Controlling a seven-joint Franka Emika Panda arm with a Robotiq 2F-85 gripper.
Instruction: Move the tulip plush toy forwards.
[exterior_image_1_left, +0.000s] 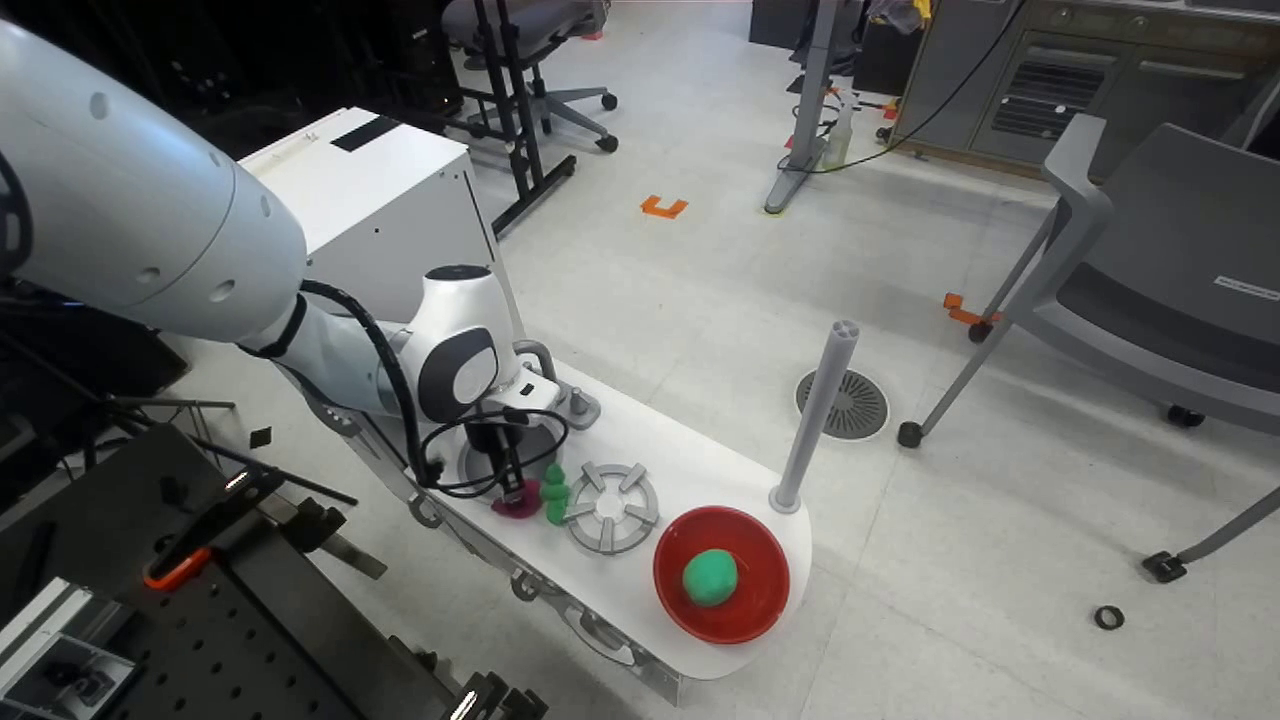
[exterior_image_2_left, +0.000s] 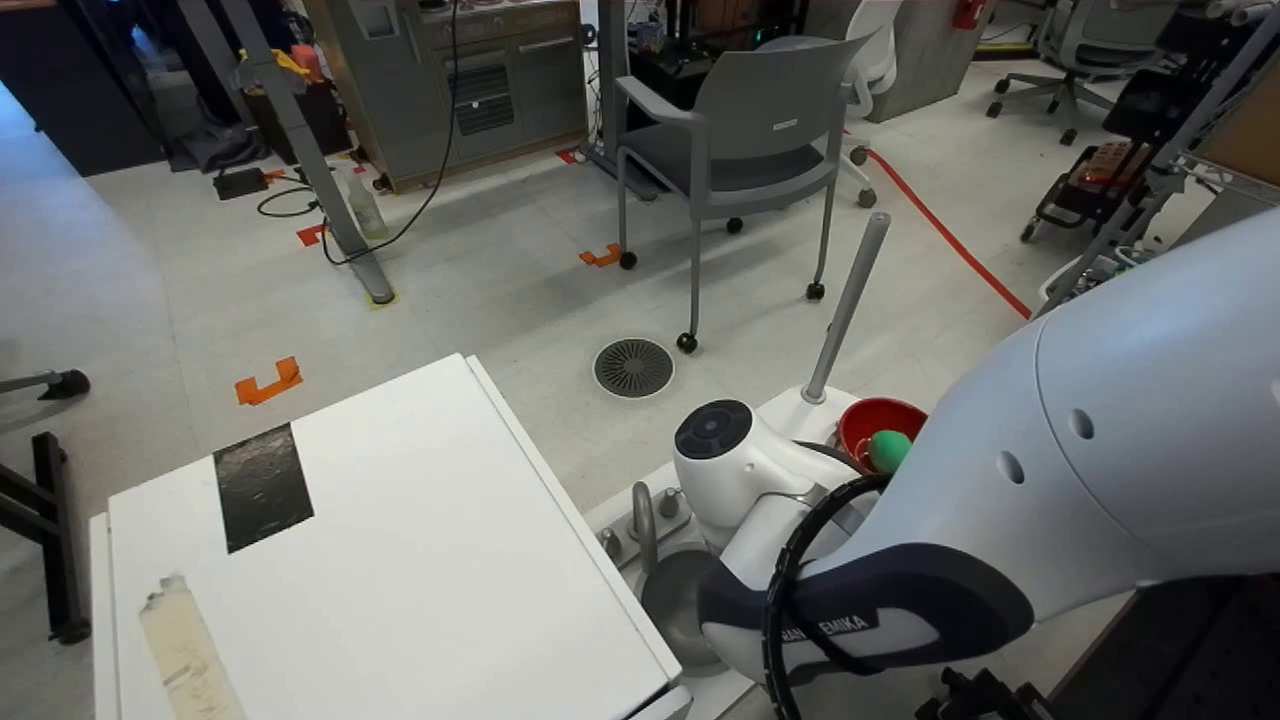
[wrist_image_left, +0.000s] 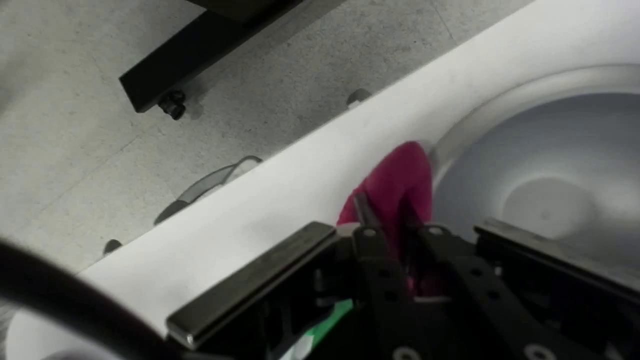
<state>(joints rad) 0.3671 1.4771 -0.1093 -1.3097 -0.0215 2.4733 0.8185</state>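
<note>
The tulip plush toy lies on the white tabletop in an exterior view, its magenta flower head (exterior_image_1_left: 522, 504) next to the sink and its green stem and leaves (exterior_image_1_left: 555, 494) pointing toward the burner grate. My gripper (exterior_image_1_left: 514, 492) comes down on the flower head from above. In the wrist view the two fingers (wrist_image_left: 384, 207) are close together, with magenta fabric of the tulip plush toy (wrist_image_left: 404, 162) squeezed between them. A bit of green (wrist_image_left: 331, 317) shows beside the left finger. In an exterior view the arm hides both the toy and the gripper.
A grey sink basin (exterior_image_1_left: 545, 445) lies right beside the gripper. A grey burner grate (exterior_image_1_left: 607, 541) is just past the green leaves. A red bowl (exterior_image_1_left: 752, 545) holding a green ball (exterior_image_1_left: 710, 578) and an upright grey post (exterior_image_1_left: 820, 415) stand at the table's far end. A white cabinet (exterior_image_2_left: 420, 560) adjoins the sink.
</note>
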